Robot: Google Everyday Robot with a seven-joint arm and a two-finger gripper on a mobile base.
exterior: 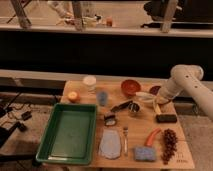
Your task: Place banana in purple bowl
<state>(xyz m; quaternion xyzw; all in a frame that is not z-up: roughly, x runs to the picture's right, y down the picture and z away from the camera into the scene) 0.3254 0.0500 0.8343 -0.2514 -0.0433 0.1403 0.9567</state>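
The banana [145,96] is a pale cream strip, held just above the table's right rear part, beside the orange-red bowl [130,87]. My gripper [156,102] hangs from the white arm [182,80] that comes in from the right, and it looks shut on the banana's right end. The purple bowl [155,90] stands right behind the gripper, partly hidden by the arm. The banana's right end is close to that bowl's front rim.
A green tray [50,145] fills the table's left front. Also on the table are a white cup [89,82], an orange [73,96], a blue cup [102,97], a metal cup [133,107], a black bar [166,118], an orange-red carrot piece [153,136], grapes [170,144], a blue sponge [144,153], a fork [125,140] and a grey pouch [110,144].
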